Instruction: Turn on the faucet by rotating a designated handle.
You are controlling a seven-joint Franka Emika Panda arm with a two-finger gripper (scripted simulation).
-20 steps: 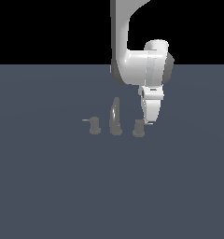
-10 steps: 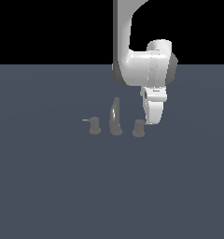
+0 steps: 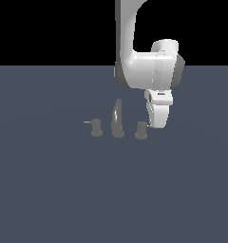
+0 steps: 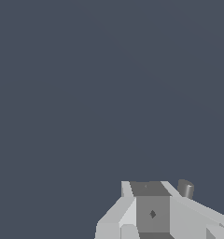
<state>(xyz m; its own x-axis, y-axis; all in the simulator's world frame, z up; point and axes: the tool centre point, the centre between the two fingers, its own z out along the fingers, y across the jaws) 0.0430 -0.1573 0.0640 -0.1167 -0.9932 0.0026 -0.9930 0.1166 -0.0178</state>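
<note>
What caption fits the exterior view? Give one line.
End effector lowered beside the handle, right of the spout.

I take the spout (image 3: 117,118) as my landmark: the twin knob (image 3: 96,129) sits near it toward the exterior view's left, the handle (image 3: 141,130) near it toward the right, all on the floor (image 3: 49,190). The gripper (image 3: 155,124) hangs just beside the handle, on its far side from the spout.

The gripper (image 4: 152,212) is being seen as pale blocky housing, its jaws hidden. The grey handle (image 4: 185,188) is showing just beside it, against dark floor (image 4: 86,93).
</note>
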